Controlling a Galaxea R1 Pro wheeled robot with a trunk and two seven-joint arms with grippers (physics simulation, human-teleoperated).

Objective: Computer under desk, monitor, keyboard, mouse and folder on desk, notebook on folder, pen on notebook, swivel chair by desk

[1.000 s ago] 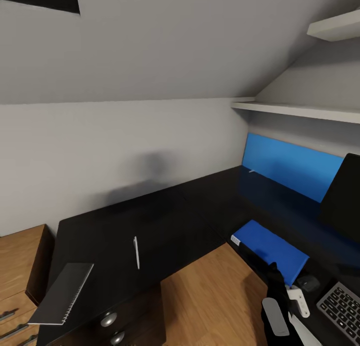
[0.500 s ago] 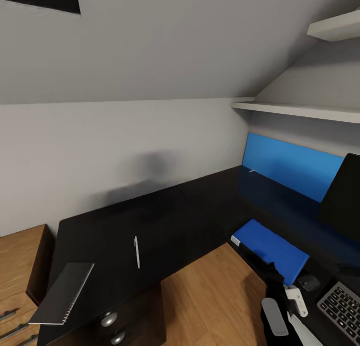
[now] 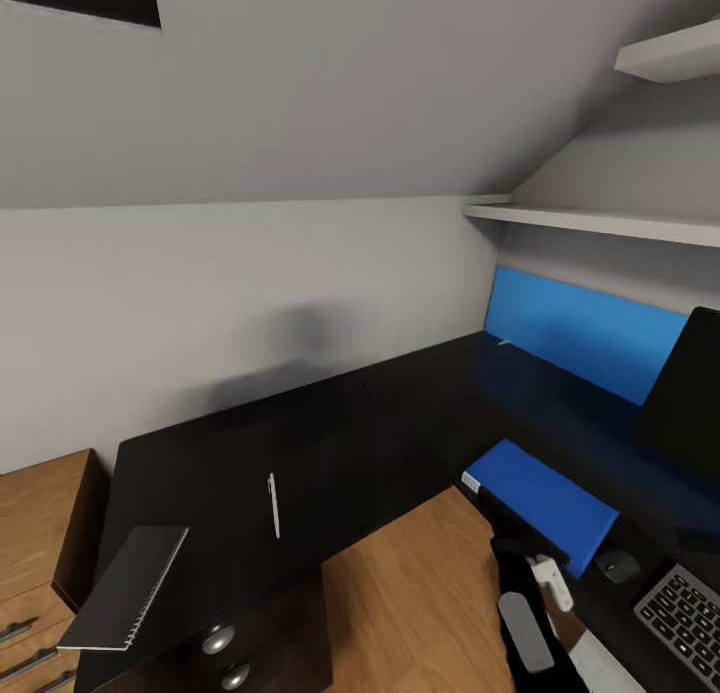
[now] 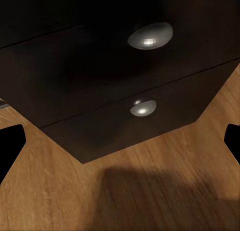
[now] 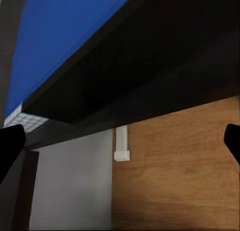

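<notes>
The head view shows the desk (image 3: 330, 443) as an L-shaped black top against the pale wall, with its blue back panel (image 3: 585, 333) on the right-hand wing. The notebook (image 3: 125, 585) lies at the near left corner of the top, overhanging the edge. The pen (image 3: 273, 505) lies flat on the top, apart from the notebook. The folder (image 3: 545, 498) lies on the right wing at the inner edge, with a small dark mouse (image 3: 617, 566) just beside its near end. The keyboard (image 3: 685, 613) sits next to the mouse. The monitor (image 3: 690, 393) stands behind them, cut by the picture edge.

The right gripper (image 3: 535, 583) hangs beside the desk edge, just below the folder, above the wooden floor (image 3: 410, 593).

The right wrist view adds the underside: the folder (image 5: 65, 41) overhanging the desk edge, and a short white piece beneath. Its fingertips (image 5: 10, 146) sit at opposite picture borders, spread wide, holding nothing.

The left wrist view shows the black drawer pedestal (image 4: 115, 71) with two metal knobs (image 4: 150, 35) from close above the floor. The left gripper (image 4: 120, 146) has its fingers spread wide and empty
</notes>
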